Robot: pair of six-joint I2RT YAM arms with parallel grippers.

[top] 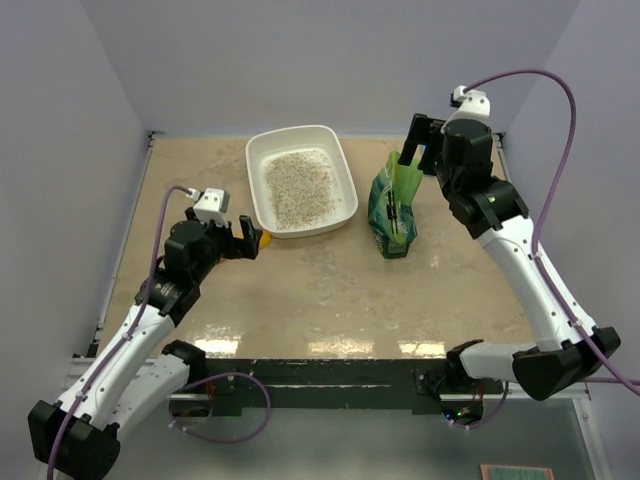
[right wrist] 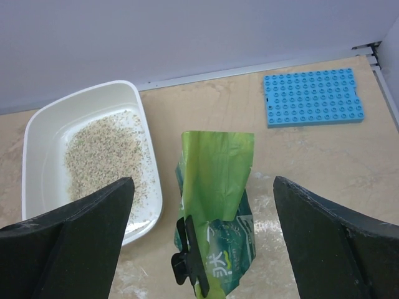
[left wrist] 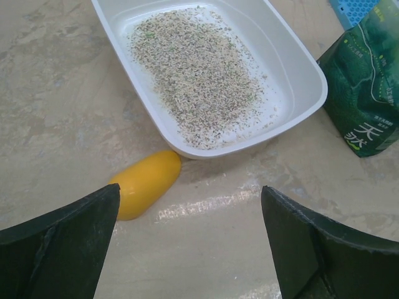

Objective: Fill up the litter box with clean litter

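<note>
The left gripper (left wrist: 190, 189) gapes wide near the yellow scoop (left wrist: 146, 182), and the right gripper (right wrist: 204, 180) gapes above the green bag (right wrist: 217, 163), neither holding anything. Litter (top: 298, 187) lies spread inside the white litter box (top: 298, 130), between scoop and bag.

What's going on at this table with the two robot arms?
The arms are partway through filling a white litter box, which has a thin layer of litter in it. Neither arm holds anything. The left gripper hovers open near a yellow scoop lying against the box's near corner. The right gripper is open above the green bag standing beside the box.
</note>
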